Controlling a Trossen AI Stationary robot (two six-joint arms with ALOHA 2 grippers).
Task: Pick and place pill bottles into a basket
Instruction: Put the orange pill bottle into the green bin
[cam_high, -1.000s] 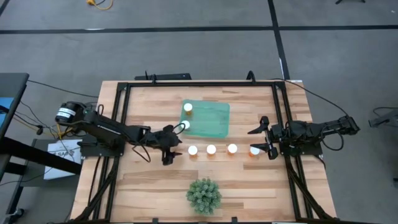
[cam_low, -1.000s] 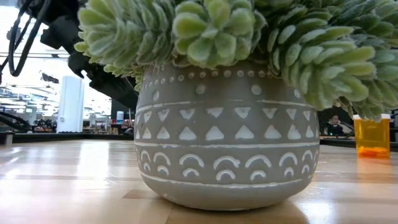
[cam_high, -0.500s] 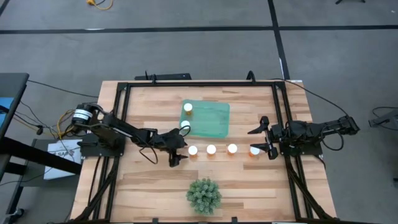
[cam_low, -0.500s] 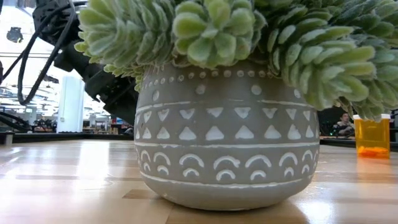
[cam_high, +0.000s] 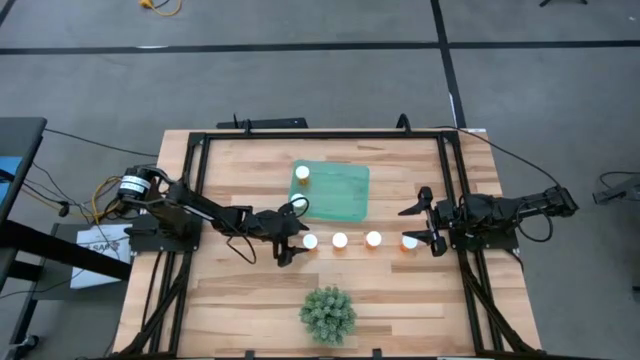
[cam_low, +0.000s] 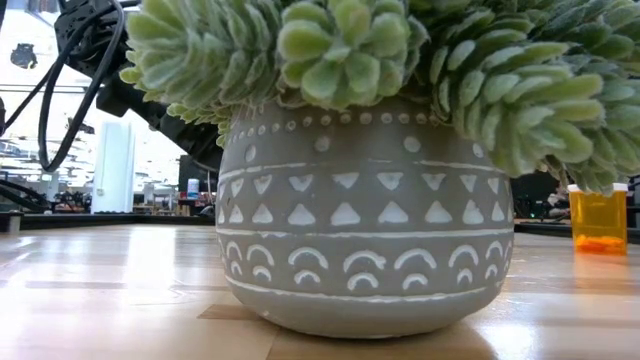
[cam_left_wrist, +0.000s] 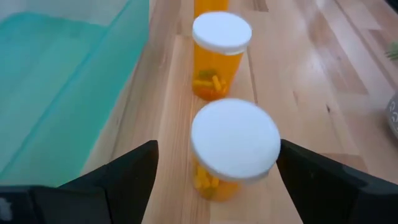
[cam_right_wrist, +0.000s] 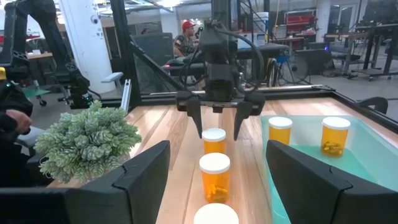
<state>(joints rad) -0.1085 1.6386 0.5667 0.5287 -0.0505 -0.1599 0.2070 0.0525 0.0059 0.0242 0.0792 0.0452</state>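
Between open gripper (cam_left_wrist: 214, 177) fingers, round-capped amber bottle (cam_left_wrist: 231, 149)

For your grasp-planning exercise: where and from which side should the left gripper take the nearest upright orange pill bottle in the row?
Grip the small orange white-capped pill bottle on its round amber wall below the cap. Come in level along the row: the open left gripper already straddles it, and the next bottle stands behind.

A robotics lab or workshop. A wooden table (cam_high: 250, 310) in a black frame (cam_high: 195, 160) stands on grey floor; beyond it are workbenches (cam_right_wrist: 298, 37), equipment and a seated person (cam_right_wrist: 185, 38).
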